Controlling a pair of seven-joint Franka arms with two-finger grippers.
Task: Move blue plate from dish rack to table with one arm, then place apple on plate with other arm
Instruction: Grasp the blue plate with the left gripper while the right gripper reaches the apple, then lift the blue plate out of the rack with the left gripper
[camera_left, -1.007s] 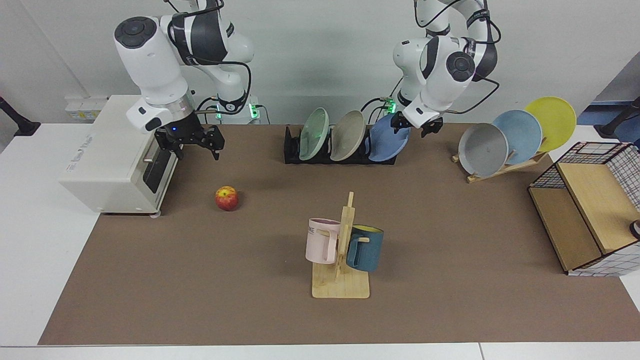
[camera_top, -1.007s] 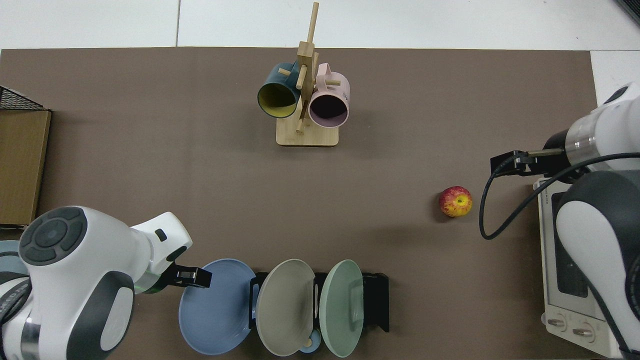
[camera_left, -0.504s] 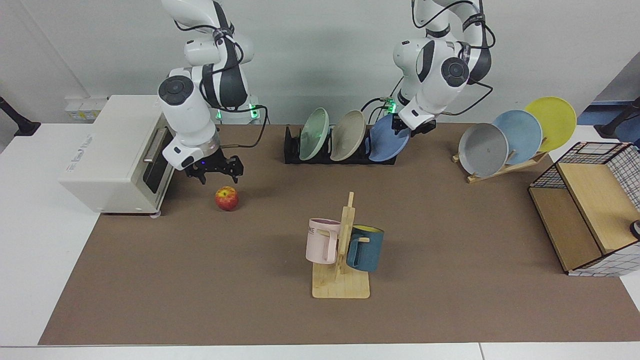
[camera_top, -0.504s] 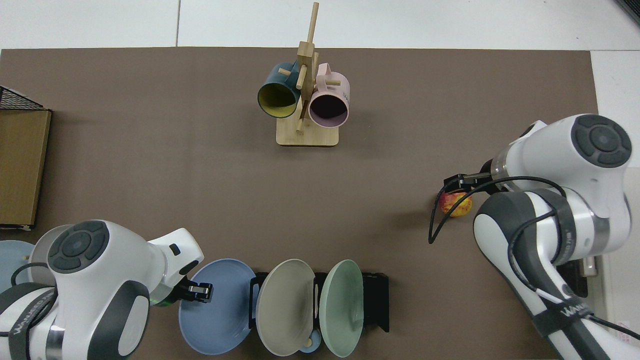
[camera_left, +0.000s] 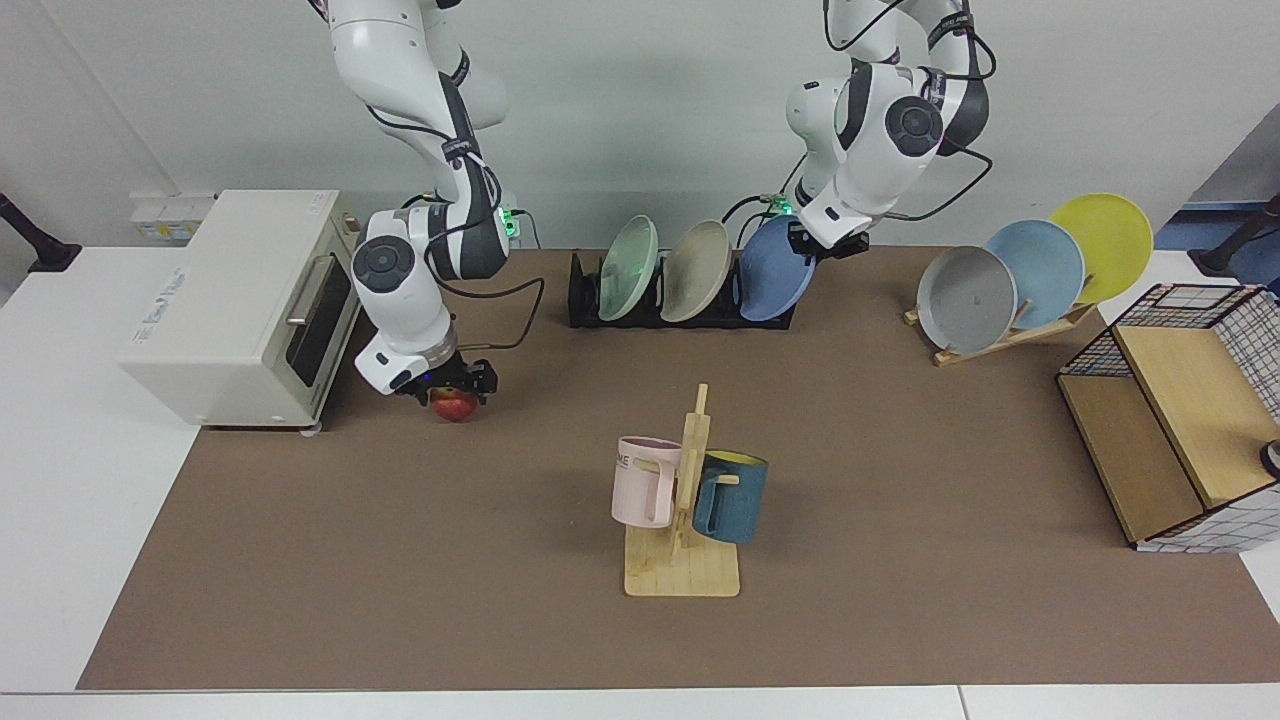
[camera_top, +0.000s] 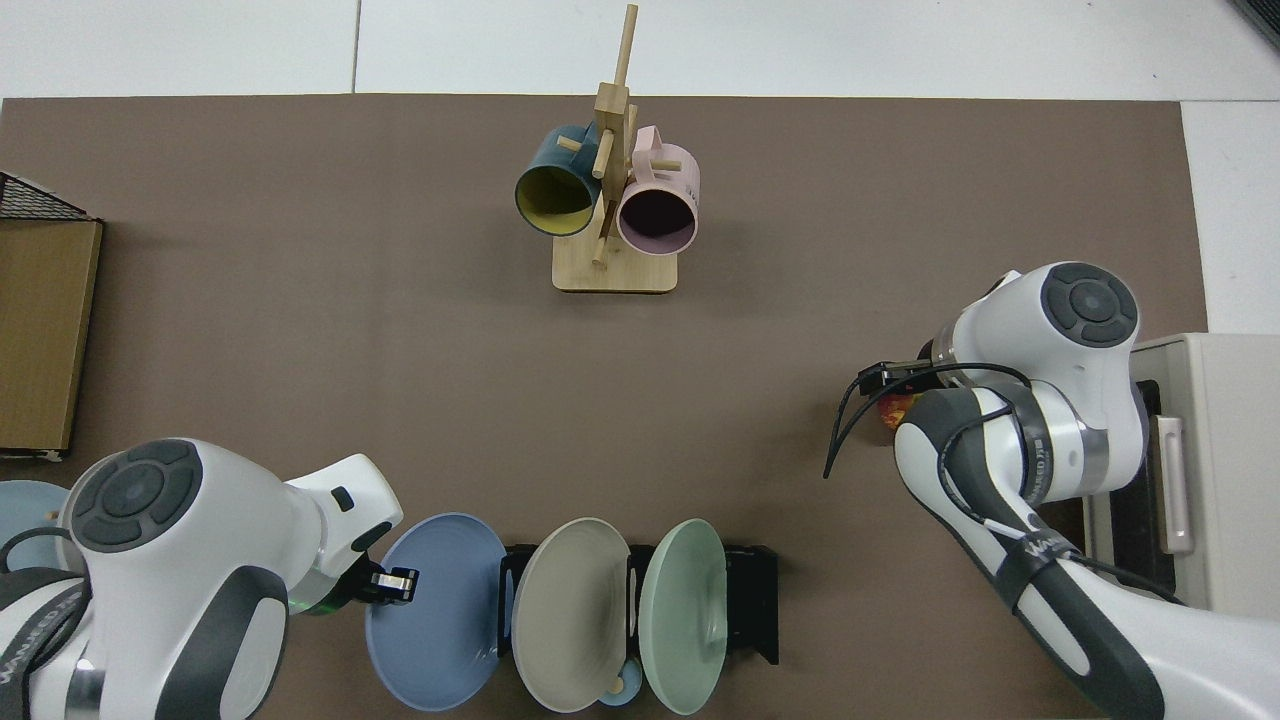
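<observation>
The blue plate (camera_left: 772, 285) (camera_top: 435, 612) stands on edge at the end slot of the black dish rack (camera_left: 588, 305) (camera_top: 752, 605), near the back of the brown-matted table (camera_left: 400, 560). My left gripper (camera_left: 812, 240) (camera_top: 392, 585) is shut on the plate's upper rim. The red and yellow apple (camera_left: 455, 406) (camera_top: 893, 410) lies on the mat in front of the toaster oven. My right gripper (camera_left: 448, 385) (camera_top: 885, 385) is down over it, open, with a finger on either side. The gripper hides most of the apple.
A pale green plate (camera_left: 628, 268) and a beige plate (camera_left: 696, 270) share the rack. A white toaster oven (camera_left: 230, 310) stands beside the apple. A wooden mug tree (camera_left: 685, 500) holds two mugs mid-table. A wooden plate stand (camera_left: 1010, 335) and a wire-sided box (camera_left: 1170, 440) sit on the opposite side of the table.
My right arm swung down from the toaster oven and lowered its open gripper over the apple. My left gripper closed in on the blue plate's rim, and the plate tipped slightly more upright.
</observation>
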